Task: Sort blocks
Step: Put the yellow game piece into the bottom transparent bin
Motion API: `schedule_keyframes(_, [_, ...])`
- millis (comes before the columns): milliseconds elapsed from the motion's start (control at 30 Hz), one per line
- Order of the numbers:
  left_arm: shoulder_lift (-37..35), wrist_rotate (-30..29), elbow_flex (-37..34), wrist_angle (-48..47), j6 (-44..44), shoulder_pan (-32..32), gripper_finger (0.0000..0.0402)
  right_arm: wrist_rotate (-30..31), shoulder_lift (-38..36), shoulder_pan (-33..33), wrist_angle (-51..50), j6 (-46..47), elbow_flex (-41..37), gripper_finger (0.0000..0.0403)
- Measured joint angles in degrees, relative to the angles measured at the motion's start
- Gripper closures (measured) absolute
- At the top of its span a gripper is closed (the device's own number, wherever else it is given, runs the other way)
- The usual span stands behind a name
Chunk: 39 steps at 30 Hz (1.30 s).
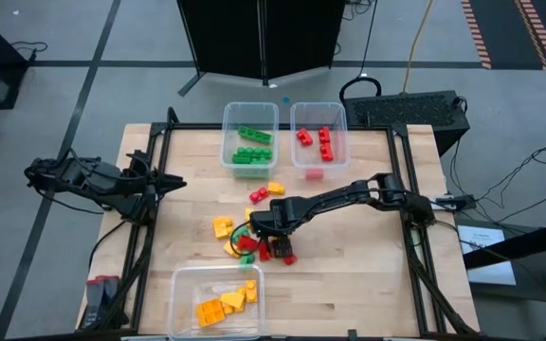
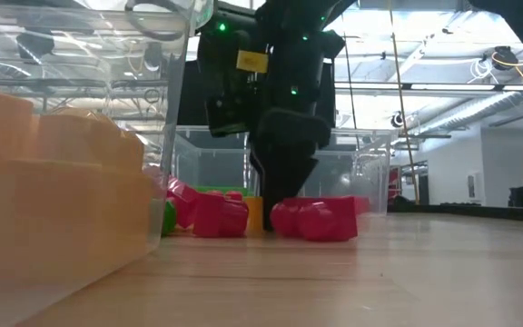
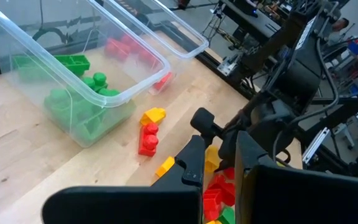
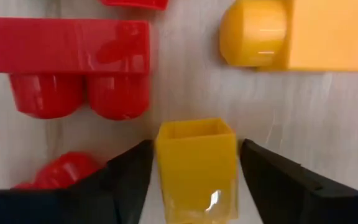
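Right pincer [image 4: 194, 163] open astride a yellow block [image 4: 196, 167] in the pile, left pincer [image 1: 173, 183] clenched at the table's edge

On the bench [image 1: 349, 284]: 2 tubs side by side at the far edge, left tub [image 1: 249, 134] and right tub [image 1: 318, 131], each with blocks inside. 1 tub [image 1: 218, 301] at the near edge, also with blocks inside. Between them, near the middle, a loose pile of blocks [image 1: 254, 242]. Right tool [image 1: 265, 244] down over this pile, 1 small block [image 4: 196, 168] between its fingers. Left tool [image 1: 173, 183] at the left edge of the bench, well apart from the pile.
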Motion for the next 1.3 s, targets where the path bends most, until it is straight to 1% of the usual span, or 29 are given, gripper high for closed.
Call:
schedule_keyframes(100, [0.0,0.0,0.0,0.0,0.0,0.0,0.0401,-0.3,0.0,0.0,0.1,0.0,0.0,0.0216])
schedule_keyframes(200, [0.0,0.0,0.0,-0.2,0.0,0.0,0.0401,-0.1,-0.3,0.0,-0.2,0.0,0.0,0.0286])
schedule_keyframes(233, [0.0,0.0,0.0,-0.2,0.0,0.0,0.0401,0.3,-0.4,-0.1,-0.3,0.0,0.0,0.0290])
schedule_keyframes(400, [0.0,0.0,0.0,-1.2,0.0,0.0,0.0401,0.7,-1.0,-0.2,-2.6,0.0,1.7,0.0289])
schedule_keyframes(467, [0.0,0.0,0.0,-1.2,0.1,0.0,0.0401,0.9,-1.5,-0.4,-2.9,0.0,3.6,0.0289])
schedule_keyframes(533, [0.0,0.0,0.0,-1.3,0.1,0.0,0.0401,2.8,-2.5,-0.4,-6.0,-0.1,5.8,0.0289])
schedule_keyframes(633, [0.0,0.0,0.0,-1.5,0.1,0.0,0.0401,5.9,-3.9,-0.5,-8.4,-0.5,10.5,0.0289])
schedule_keyframes(700, [0.0,0.0,0.0,-1.5,0.1,0.0,0.0401,6.5,-5.0,-0.5,-10.7,-0.5,14.8,0.0289])
schedule_keyframes(800, [0.0,0.0,0.0,-1.7,0.1,0.0,0.0401,6.2,-6.1,-0.1,-8.4,0.0,21.9,0.0289])
schedule_keyframes(867, [0.0,0.0,0.0,-1.9,0.1,0.0,0.0401,4.5,-6.2,1.2,-4.3,0.1,26.6,0.0289])
schedule_keyframes(933, [0.0,0.0,0.0,-2.3,0.1,0.0,0.0401,0.4,-6.2,2.7,1.7,-0.1,29.9,0.0289])
schedule_keyframes(1033, [0.0,0.0,0.0,-3.2,0.1,0.0,0.0401,-4.3,-6.3,5.1,12.9,0.0,30.8,0.0289])
schedule_keyframes(1067, [0.0,0.0,0.0,-3.2,0.1,0.0,0.0401,-5.4,-6.3,6.1,15.1,-0.1,30.8,0.0289])
schedule_keyframes(1167, [0.0,0.0,0.0,-3.1,0.1,0.0,0.0401,-7.9,-5.4,8.7,18.2,-1.5,30.7,0.0289])
schedule_keyframes(1300, [0.0,0.0,0.0,-3.1,0.1,0.0,0.0401,-12.0,-4.0,11.3,17.8,-0.3,30.7,0.0289])
